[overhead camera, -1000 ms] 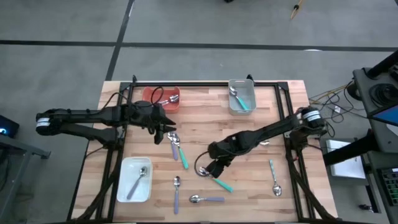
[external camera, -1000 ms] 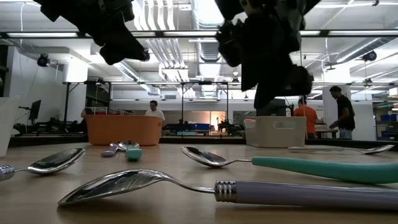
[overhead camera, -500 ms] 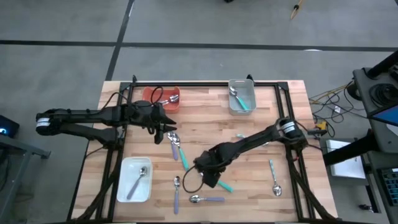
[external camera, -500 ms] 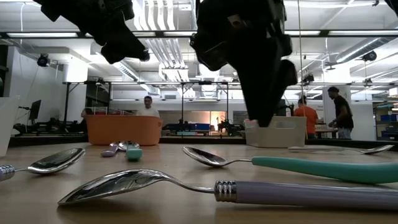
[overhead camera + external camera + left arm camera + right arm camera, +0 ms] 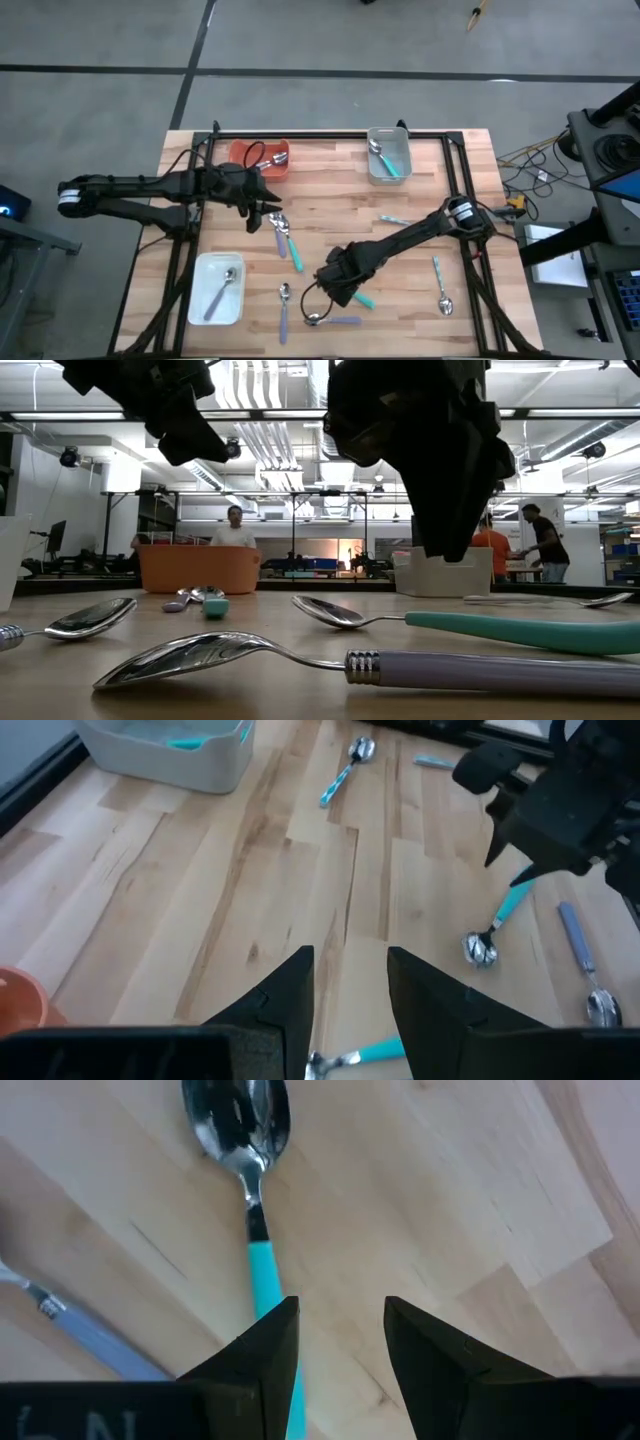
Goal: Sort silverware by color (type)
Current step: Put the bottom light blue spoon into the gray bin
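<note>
right end effector (image 5: 338, 1342) sits low over a teal spoon (image 5: 258, 1230) on the bench (image 5: 400, 215), fingers parted, empty, handle beside one finger. looks like the approach; next it should centre, drop and close. farther off, left end effector (image 5: 262, 212) hangs part open, empty, near the orange tray (image 5: 243, 152).

- High view: looks straight down on the whole table (image 5: 400, 215).
- Low view: level with the tabletop, facing the room.
- Wrist views: right close above the wood, left looking across the table; both show the teal-handled spoon (image 5: 252, 1200) seen low.
</note>
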